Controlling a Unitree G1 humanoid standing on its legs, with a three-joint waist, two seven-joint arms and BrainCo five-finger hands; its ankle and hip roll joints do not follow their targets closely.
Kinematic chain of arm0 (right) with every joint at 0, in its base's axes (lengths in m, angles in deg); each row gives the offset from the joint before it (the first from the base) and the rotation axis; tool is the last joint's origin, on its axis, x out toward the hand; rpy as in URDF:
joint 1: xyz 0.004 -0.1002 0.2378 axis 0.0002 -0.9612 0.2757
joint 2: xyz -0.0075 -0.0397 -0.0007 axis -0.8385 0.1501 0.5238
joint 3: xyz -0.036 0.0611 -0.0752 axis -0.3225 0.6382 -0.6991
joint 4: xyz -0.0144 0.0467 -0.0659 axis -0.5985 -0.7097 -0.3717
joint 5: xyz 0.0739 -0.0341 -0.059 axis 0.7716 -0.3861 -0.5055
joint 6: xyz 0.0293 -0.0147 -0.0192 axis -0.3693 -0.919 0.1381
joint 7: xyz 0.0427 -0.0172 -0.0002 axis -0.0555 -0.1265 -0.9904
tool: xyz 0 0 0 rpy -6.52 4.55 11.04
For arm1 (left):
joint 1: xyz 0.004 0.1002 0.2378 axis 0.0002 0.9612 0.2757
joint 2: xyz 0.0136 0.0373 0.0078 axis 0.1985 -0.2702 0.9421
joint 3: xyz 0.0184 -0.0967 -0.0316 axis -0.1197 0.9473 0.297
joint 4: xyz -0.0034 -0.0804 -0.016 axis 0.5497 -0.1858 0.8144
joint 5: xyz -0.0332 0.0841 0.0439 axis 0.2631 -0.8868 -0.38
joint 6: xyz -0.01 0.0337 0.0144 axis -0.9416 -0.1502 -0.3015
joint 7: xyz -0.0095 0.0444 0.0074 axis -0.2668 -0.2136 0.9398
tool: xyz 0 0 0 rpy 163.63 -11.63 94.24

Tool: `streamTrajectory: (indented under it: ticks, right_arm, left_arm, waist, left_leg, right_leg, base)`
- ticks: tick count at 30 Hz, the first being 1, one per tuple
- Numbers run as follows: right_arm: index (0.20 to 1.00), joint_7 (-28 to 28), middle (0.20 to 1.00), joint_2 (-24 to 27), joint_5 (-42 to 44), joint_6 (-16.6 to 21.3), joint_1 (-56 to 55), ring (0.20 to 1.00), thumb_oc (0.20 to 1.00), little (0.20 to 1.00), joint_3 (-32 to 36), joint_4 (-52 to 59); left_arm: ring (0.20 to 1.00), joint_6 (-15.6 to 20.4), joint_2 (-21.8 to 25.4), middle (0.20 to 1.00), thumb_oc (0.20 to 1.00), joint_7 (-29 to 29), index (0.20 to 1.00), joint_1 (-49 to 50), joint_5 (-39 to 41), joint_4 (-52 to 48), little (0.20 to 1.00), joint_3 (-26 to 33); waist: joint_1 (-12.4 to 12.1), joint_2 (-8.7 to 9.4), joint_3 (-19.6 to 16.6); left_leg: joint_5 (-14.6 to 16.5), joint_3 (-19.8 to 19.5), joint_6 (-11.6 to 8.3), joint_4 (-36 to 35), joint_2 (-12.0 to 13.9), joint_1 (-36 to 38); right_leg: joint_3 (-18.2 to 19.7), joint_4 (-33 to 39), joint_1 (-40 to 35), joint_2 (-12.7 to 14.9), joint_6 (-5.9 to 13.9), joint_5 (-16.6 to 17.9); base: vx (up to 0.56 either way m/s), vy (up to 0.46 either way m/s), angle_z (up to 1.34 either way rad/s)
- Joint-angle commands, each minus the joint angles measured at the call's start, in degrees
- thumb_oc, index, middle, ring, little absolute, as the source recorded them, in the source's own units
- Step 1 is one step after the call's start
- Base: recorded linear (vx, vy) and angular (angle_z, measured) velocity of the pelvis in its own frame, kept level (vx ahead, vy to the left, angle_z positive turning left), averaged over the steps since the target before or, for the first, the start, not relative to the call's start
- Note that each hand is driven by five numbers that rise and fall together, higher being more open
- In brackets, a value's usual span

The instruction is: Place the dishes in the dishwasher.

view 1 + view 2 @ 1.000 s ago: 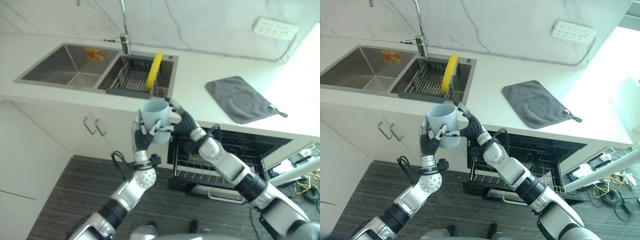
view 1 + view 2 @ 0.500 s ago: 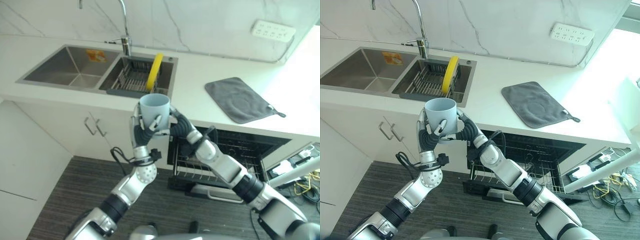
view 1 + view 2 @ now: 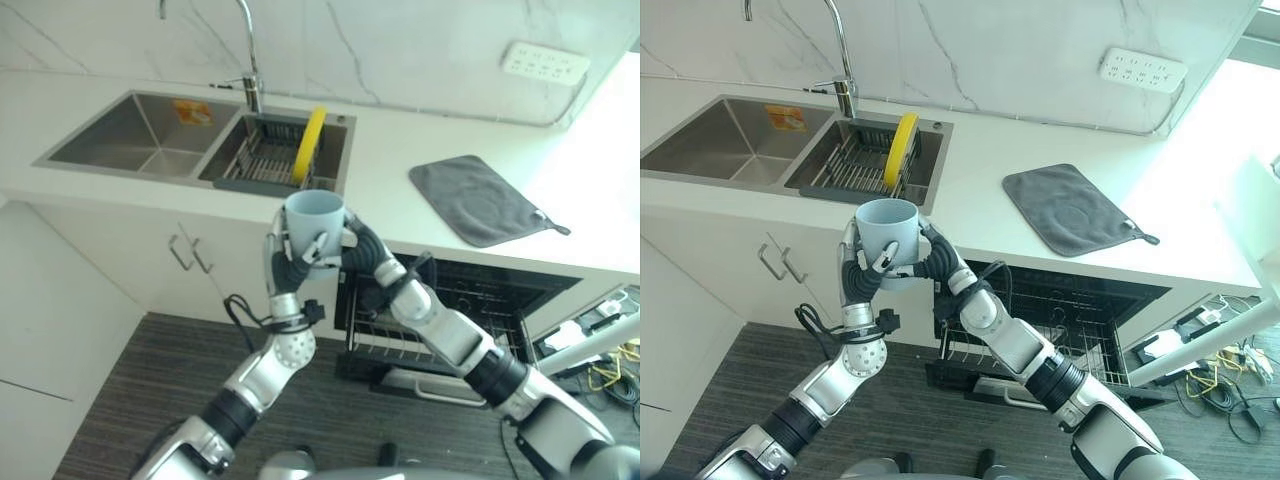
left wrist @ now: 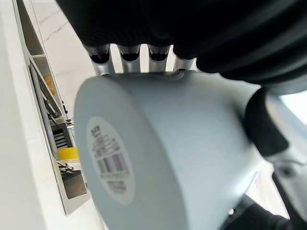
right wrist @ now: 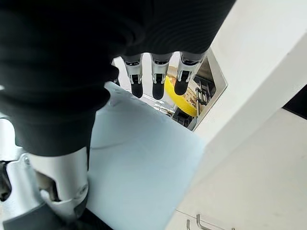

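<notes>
Mug riding upright, mouth up, left hand curling round its left wall and right hand open at the right. Hovering near the counter edge, dishwasher rack waiting low and right, so favouring the right hand.

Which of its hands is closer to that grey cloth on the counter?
Right. The right hand is open at the mug on the grey cloth's side; the left hand grips the far side.
</notes>
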State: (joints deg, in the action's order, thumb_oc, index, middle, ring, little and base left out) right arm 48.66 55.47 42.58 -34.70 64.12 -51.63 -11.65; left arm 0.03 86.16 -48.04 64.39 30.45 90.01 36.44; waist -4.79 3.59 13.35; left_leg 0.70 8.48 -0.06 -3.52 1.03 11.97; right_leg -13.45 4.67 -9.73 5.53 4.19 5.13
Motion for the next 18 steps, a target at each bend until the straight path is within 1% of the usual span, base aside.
streamTrajectory:
  ticks: [1, 3, 4, 8, 12, 16, 18]
  right_arm:
    - [1.0, 3.5, 1.0, -2.8, -0.3, 4.3, 4.9, 1.0, 1.0, 1.0, 0.1, 0.7]
    - [1.0, 7.2, 1.0, -3.6, -0.8, 4.9, 5.6, 1.0, 1.0, 1.0, 0.9, -0.3]
    - [1.0, 7.7, 1.0, -3.9, -0.9, 4.9, 5.8, 1.0, 1.0, 1.0, 1.2, -0.7]
    - [1.0, 7.6, 1.0, -5.0, 0.2, 4.9, 6.0, 1.0, 1.0, 1.0, 1.8, -2.2]
    - [1.0, 6.1, 1.0, -6.1, 2.6, 3.7, 5.3, 1.0, 1.0, 1.0, 1.4, -3.1]
    - [1.0, 5.9, 1.0, -6.6, 3.5, 2.7, 4.8, 1.0, 1.0, 1.0, 0.6, -3.6]
    - [1.0, 5.6, 1.0, -6.7, 3.4, 2.4, 4.6, 1.0, 1.0, 1.0, 0.3, -3.8]
  left_arm:
    - [0.2, 3.7, -1.0, 0.2, 0.2, -0.8, 0.2, -3.4, 0.1, -1.3, 0.2, -3.4]
    - [0.2, 3.6, -1.4, 0.2, 0.2, -1.0, 0.2, -4.0, 0.3, -2.8, 0.2, -4.4]
    - [0.2, 3.7, -1.7, 0.2, 0.2, -1.0, 0.2, -4.3, 0.2, -3.1, 0.2, -4.7]
    - [0.2, 3.5, -2.7, 0.2, 0.2, -1.5, 0.2, -5.8, -0.4, -4.3, 0.2, -5.4]
    - [0.2, 3.7, -3.3, 0.2, 0.2, -2.7, 0.2, -8.4, -2.6, -5.8, 0.2, -5.6]
    - [0.2, 2.6, -3.4, 0.2, 0.2, -3.7, 0.2, -9.5, -4.0, -6.0, 0.2, -5.6]
    - [0.2, 2.6, -3.3, 0.2, 0.2, -4.1, 0.2, -9.9, -5.5, -5.9, 0.2, -5.6]
  waist:
    - [-1.5, 0.79, -1.3]
    - [-1.5, 0.72, -1.0]
    - [-1.5, 0.66, -1.0]
    - [-1.3, 0.39, -1.0]
    - [-0.8, 0.17, -1.1]
    - [-0.4, 0.17, -1.2]
    - [-0.3, 0.23, -1.2]
  left_leg:
    - [7.8, -2.8, 0.08, 4.4, 1.6, -2.1]
    - [7.8, -3.0, 0.13, 4.4, 1.6, -2.1]
    - [7.7, -3.0, 0.14, 4.3, 1.5, -2.1]
    - [7.6, -3.1, 0.17, 4.1, 1.5, -2.1]
    - [7.4, -2.9, 0.19, 3.9, 1.4, -2.1]
    - [7.4, -2.7, 0.12, 3.7, 1.4, -2.0]
    - [7.4, -2.6, 0.11, 3.7, 1.5, -2.0]
  right_leg:
    - [3.1, -5.8, 0.2, 4.8, 4.86, -7.6]
    - [3.0, -5.8, 0.1, 4.8, 4.9, -7.6]
    - [3.0, -5.8, 0.1, 4.8, 4.88, -7.6]
    - [2.9, -5.9, 0.2, 4.9, 4.92, -7.6]
    - [3.0, -6.1, 0.4, 5.1, 4.99, -7.7]
    - [3.2, -6.1, 0.4, 5.1, 5.03, -7.7]
    - [3.4, -6.1, 0.5, 5.1, 5.04, -7.8]
  base:
    - [0.0, 0.0, 0.0]
    - [0.0, 0.0, 0.0]
    - [0.0, 0.0, 0.0]
    - [0.0, 0.009, 0.0]
    - [0.01, 0.037, 0.02]
    - [0.0, 0.0, 0.0]
    - [0.0, 0.0, 0.0]
